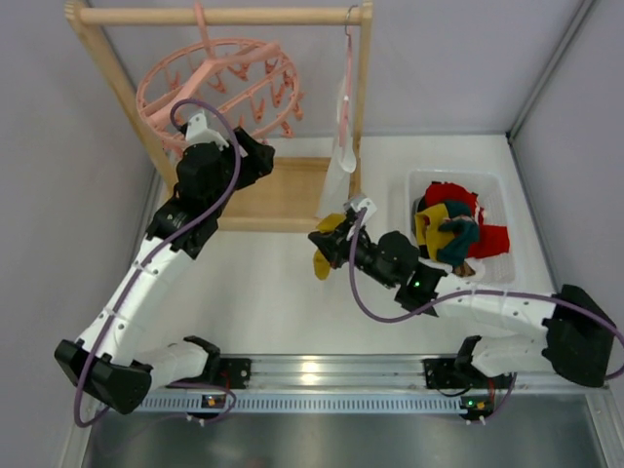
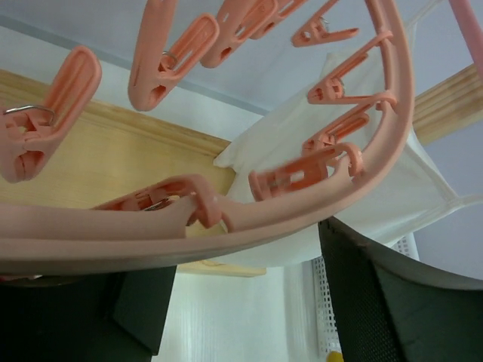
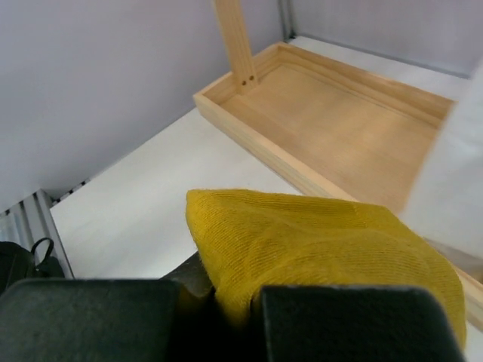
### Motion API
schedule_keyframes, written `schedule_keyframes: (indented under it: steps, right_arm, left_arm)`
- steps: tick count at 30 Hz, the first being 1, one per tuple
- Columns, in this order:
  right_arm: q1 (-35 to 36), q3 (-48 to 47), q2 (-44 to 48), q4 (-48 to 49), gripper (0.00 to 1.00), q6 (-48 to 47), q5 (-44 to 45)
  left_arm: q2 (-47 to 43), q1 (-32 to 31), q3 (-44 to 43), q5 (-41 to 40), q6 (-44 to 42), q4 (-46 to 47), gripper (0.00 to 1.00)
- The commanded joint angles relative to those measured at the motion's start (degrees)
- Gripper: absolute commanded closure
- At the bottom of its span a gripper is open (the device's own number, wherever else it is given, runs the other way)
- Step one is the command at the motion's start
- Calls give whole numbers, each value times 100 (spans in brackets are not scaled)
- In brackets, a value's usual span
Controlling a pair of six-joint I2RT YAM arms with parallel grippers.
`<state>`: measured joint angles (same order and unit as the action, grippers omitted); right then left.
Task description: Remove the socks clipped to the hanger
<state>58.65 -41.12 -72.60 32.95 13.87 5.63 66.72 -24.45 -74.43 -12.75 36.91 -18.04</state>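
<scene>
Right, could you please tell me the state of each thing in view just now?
hanger: hangs from the wooden rack, no sock seen on its pegs.
left gripper: open, at the hanger's ring.
right gripper: shut on a mustard sock.
mustard sock: held above the table, off the hanger.
bin: holds red, yellow and teal socks.
white cloth: hangs from the rack on a slim hanger.

Bright even light; glare on rail point(image 1: 310, 370); near objects blurred in wrist views
</scene>
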Motion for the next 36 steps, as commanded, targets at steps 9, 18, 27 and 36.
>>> schedule_keyframes:
  steps: [9, 18, 27, 36]
  right_arm:
    - [-845, -97, 2135, -3724, 100, 283, 1661]
    - [-2814, -537, 2505, -4894, 100, 266, 1337]
    - [-5187, -669, 1735, -4606, 100, 537, 203]
    - [-6067, -695, -885, -3498, 100, 661, -448]
  left_arm:
    - [-1458, 19, 1087, 687, 89, 328, 2]
    - [-2970, 19, 1880, 493, -596, -620, 2]
    - [-3499, 28, 1862, 194, -1440, -1790, 2]
    - [-3920, 10, 2775, -218, -1617, -1764, 2]
